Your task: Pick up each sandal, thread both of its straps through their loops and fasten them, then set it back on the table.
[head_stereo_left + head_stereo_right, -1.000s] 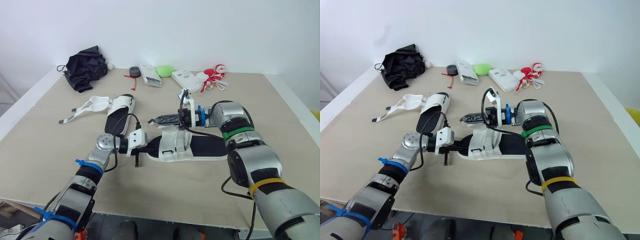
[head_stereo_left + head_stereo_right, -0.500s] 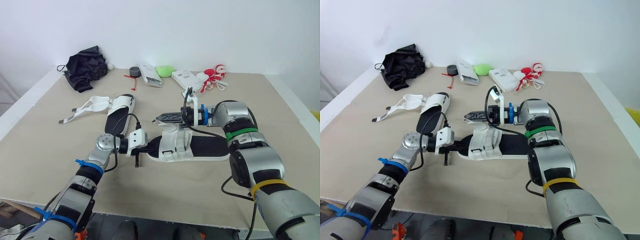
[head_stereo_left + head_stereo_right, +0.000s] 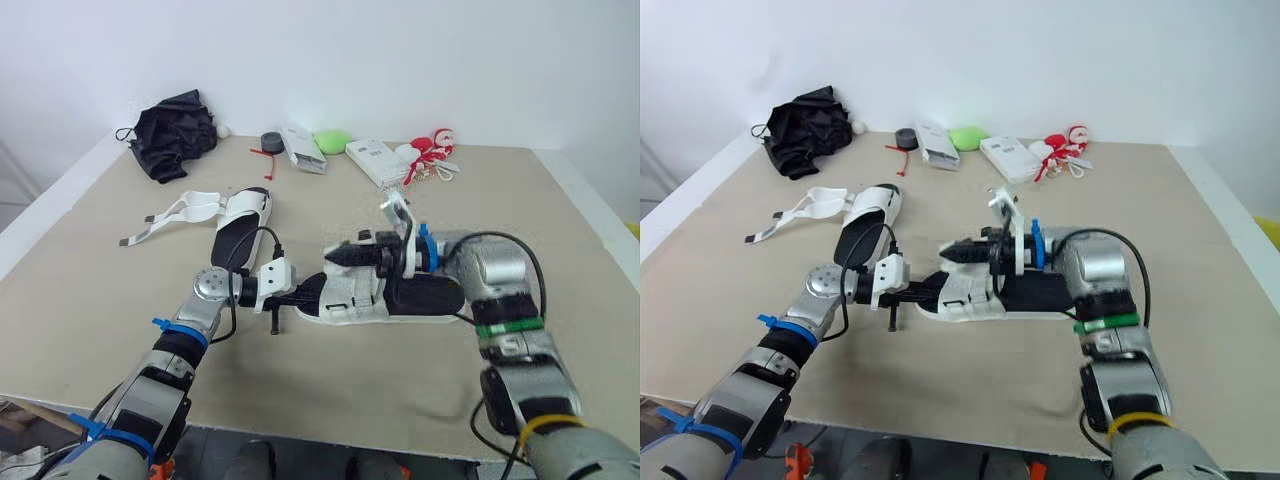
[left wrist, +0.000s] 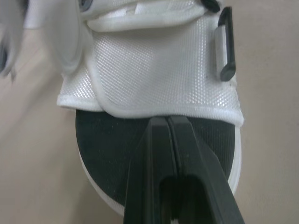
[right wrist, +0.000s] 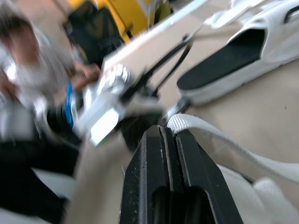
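Sandal (image 3: pixel 350 298) lies under right claw (image 3: pixel 338 256), toe at left claw (image 4: pixel 168 121)

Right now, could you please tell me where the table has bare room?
Bare: the right of the table, from the red trinkets to the front edge, and the left front corner near the open sandal. Crowded: the back row and the middle, around the near sandal.

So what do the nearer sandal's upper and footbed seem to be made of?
Upper: apparently white woven mesh fabric, matte; a fine grid texture shows in the left wrist view. Footbed: likely black foam or rubber, smooth and matte, though the look leaves that open.
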Motion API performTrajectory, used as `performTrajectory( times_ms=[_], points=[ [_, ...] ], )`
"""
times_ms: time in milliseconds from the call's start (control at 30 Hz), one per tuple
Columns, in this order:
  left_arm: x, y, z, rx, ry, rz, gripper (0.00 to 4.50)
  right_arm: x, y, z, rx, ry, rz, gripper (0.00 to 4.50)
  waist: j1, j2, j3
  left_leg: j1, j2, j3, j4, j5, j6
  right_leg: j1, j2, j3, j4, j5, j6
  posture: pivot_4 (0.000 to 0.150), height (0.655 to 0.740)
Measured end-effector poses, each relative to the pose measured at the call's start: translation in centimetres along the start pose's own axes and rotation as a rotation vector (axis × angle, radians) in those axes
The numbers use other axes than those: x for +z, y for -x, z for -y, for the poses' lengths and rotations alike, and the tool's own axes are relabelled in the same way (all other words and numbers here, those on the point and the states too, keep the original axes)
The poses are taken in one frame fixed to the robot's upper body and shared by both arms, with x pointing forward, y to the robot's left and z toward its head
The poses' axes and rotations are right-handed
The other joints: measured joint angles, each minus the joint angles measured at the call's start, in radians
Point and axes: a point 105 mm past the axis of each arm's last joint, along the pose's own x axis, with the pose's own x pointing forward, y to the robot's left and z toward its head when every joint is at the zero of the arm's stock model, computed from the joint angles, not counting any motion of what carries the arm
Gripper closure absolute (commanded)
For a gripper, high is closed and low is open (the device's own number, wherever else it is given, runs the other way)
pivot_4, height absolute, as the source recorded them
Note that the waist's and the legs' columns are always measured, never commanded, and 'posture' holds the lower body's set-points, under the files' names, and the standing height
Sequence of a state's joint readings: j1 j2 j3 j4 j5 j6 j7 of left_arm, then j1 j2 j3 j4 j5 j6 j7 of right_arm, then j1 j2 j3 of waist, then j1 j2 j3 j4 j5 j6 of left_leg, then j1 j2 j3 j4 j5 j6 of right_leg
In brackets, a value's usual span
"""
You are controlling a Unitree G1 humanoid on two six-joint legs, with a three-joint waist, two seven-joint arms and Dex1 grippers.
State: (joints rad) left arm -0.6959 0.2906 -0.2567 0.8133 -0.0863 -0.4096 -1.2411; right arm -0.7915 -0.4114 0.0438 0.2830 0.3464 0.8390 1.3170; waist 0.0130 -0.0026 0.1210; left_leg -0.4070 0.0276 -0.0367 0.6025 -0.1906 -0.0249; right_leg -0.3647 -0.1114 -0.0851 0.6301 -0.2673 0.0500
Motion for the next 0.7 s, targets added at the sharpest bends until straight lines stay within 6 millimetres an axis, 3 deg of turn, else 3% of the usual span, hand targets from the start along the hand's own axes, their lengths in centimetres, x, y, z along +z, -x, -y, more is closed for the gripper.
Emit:
performTrajectory(
  times_ms=[133, 233, 300, 333, 367, 400, 467, 500, 533, 600, 700],
  points=[
    [0.0, 0.0, 0.0, -0.007, -0.002, 0.000, 4.50, -1.0, 0.0, -1.5, -0.044, 0.218, -0.056, 4.43, 0.001, 0.000, 0.002, 0.000, 0.000, 0.001, 0.000, 0.000, -0.001, 0.000, 0.000, 0.000, -0.001, -0.001, 0.001, 0.150, 0.7400],
    [0.1, -0.1, 0.2, -0.021, -0.002, 0.003, 4.50, -2.5, 0.4, -2.9, -0.104, 0.476, -0.122, 4.43, 0.003, -0.003, 0.002, 0.000, 0.000, 0.001, 0.000, -0.001, -0.003, 0.001, 0.000, -0.001, -0.001, -0.004, 0.001, 0.150, 0.7400],
    [0.1, -0.1, 0.2, -0.028, -0.003, 0.004, 4.50, -4.1, 0.4, -3.5, -0.126, 0.819, -0.240, 4.43, 0.002, -0.006, 0.003, 0.001, 0.001, 0.002, 0.000, 0.000, -0.004, 0.002, -0.001, -0.001, -0.002, -0.006, 0.002, 0.150, 0.7400],
    [0.1, -0.1, 0.2, -0.028, -0.003, 0.004, 4.50, -4.2, 0.5, -3.6, -0.126, 0.824, -0.242, 4.43, 0.003, -0.006, 0.003, 0.001, 0.001, 0.002, 0.000, 0.000, -0.004, 0.002, -0.001, -0.001, -0.002, -0.006, 0.002, 0.150, 0.7400],
    [0.1, -0.1, 0.2, -0.029, -0.003, 0.004, 4.50, -4.3, 0.5, -3.6, -0.127, 0.857, -0.251, 3.83, 0.002, -0.006, 0.003, 0.001, 0.001, 0.002, 0.000, 0.000, -0.004, 0.002, -0.001, -0.001, -0.002, -0.006, 0.001, 0.150, 0.7400],
    [0.2, -0.2, 0.2, -0.031, -0.004, 0.003, 4.50, -4.6, 0.6, -3.8, -0.101, 0.932, -0.298, 3.80, 0.002, -0.006, 0.003, 0.002, 0.001, 0.002, 0.000, 0.000, -0.005, 0.002, -0.001, -0.001, -0.003, -0.006, 0.001, 0.150, 0.7400],
    [0.1, -0.3, 0.2, -0.031, 0.002, 0.002, 4.50, -5.5, 1.4, -3.9, -0.041, 0.954, -0.390, 2.54, 0.003, -0.009, 0.002, 0.004, 0.001, 0.002, 0.000, -0.001, -0.005, 0.007, -0.001, -0.002, -0.005, -0.009, -0.003, 0.150, 0.7400],
    [0.1, -0.3, 0.2, -0.031, 0.002, 0.002, 4.50, -5.7, 1.4, -3.9, -0.037, 0.946, -0.396, 2.35, 0.003, -0.011, 0.003, 0.004, 0.002, 0.002, 0.000, -0.001, -0.007, 0.008, -0.001, -0.003, -0.006, -0.009, -0.003, 0.150, 0.7400],
    [0.1, -0.3, 0.1, -0.030, 0.002, 0.001, 4.50, -5.9, 1.5, -3.7, -0.036, 0.914, -0.401, 1.51, 0.002, -0.012, 0.003, 0.005, 0.002, 0.002, 0.000, -0.002, -0.007, 0.008, -0.001, -0.003, -0.007, -0.009, -0.003, 0.150, 0.7400],
    [0.0, -0.3, 0.0, -0.024, 0.008, -0.003, 4.50, -5.8, 1.6, -3.7, -0.021, 0.831, -0.405, 0.98, 0.002, -0.012, 0.004, 0.005, 0.002, 0.002, 0.000, -0.002, -0.008, 0.009, -0.001, -0.003, -0.008, -0.009, -0.003, 0.150, 0.7400],
    [0.0, -0.3, 0.0, -0.019, 0.009, -0.005, 4.50, -5.1, 2.2, -3.4, -0.009, 0.725, -0.416, 0.98, 0.002, -0.011, 0.005, 0.006, 0.002, 0.002, 0.000, -0.003, -0.008, 0.009, -0.002, -0.003, -0.009, -0.009, -0.003, 0.150, 0.7400]
  ],
)
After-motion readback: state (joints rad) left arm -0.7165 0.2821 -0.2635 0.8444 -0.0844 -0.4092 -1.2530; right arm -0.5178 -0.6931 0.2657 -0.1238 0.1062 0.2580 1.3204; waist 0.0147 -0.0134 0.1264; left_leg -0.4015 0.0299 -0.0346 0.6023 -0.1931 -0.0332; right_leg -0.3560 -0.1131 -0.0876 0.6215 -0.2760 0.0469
